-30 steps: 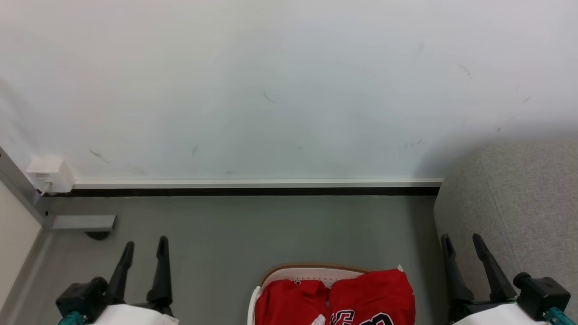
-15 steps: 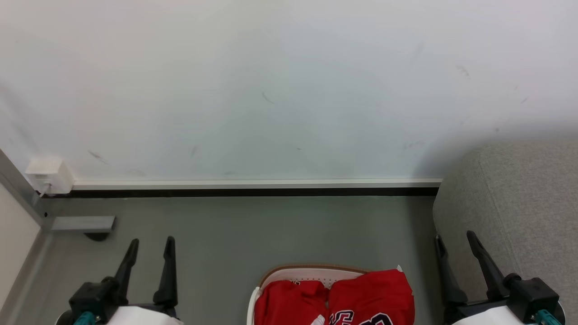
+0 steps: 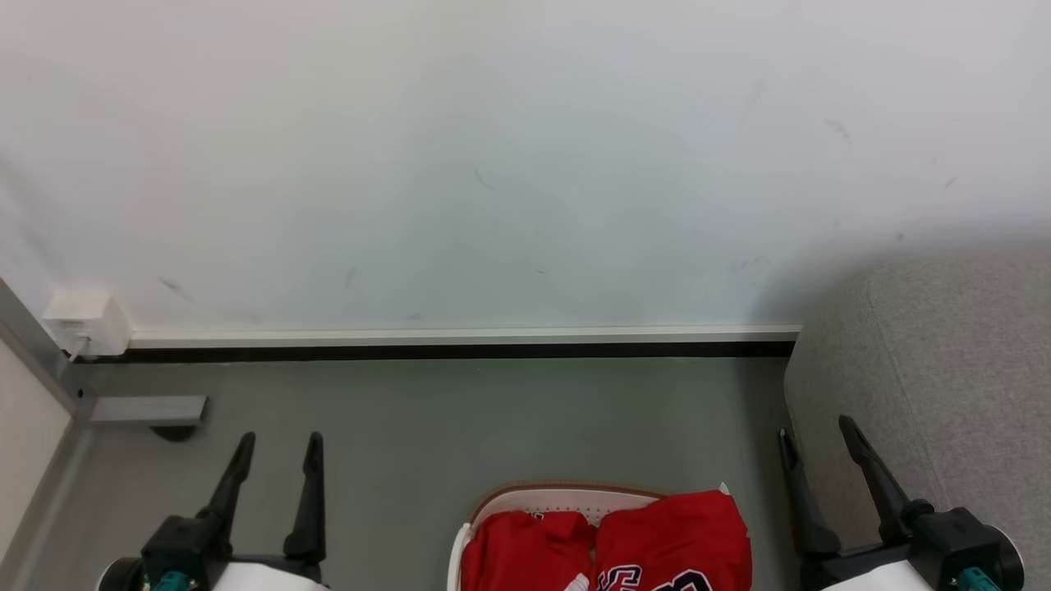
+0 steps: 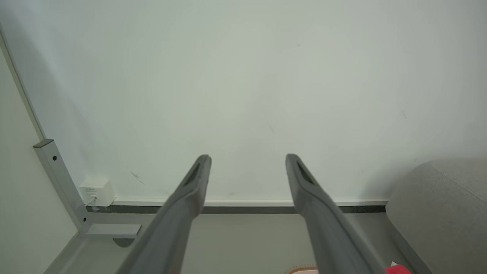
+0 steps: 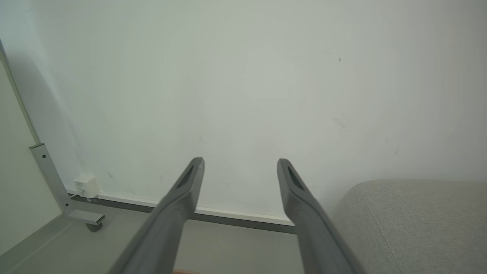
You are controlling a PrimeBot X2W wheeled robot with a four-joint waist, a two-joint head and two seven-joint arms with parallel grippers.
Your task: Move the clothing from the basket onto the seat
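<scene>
The clothing [image 3: 608, 546] lies heaped in the basket [image 3: 566, 490], bulging over its right edge, beside the seat [image 3: 944, 345]; the left gripper [image 3: 280, 441] and right gripper [image 3: 814, 428] flank it, both spread wide and empty; probably best to descend onto a raised fold and pinch deep

Lit brightly and evenly by soft, diffuse light, with no glare or hot spots on the matt white painted wall [image 3: 525, 164]. Shades to a soft grey where that wall meets the large light grey fabric sofa [image 3: 944, 345], and again toward the left corner in both wrist views. Reads crisp in the head view, down to wall scuffs and the saturated bright red jersey clothing [image 3: 673, 533]. Goes soft and out of focus on the long dark fingers [image 4: 179, 220] of the left hand [image 4: 247, 158] and of the right hand [image 5: 239, 161]. Bends lines at the wrist views' edges, tilting the grey metal post [image 4: 57, 179].
</scene>
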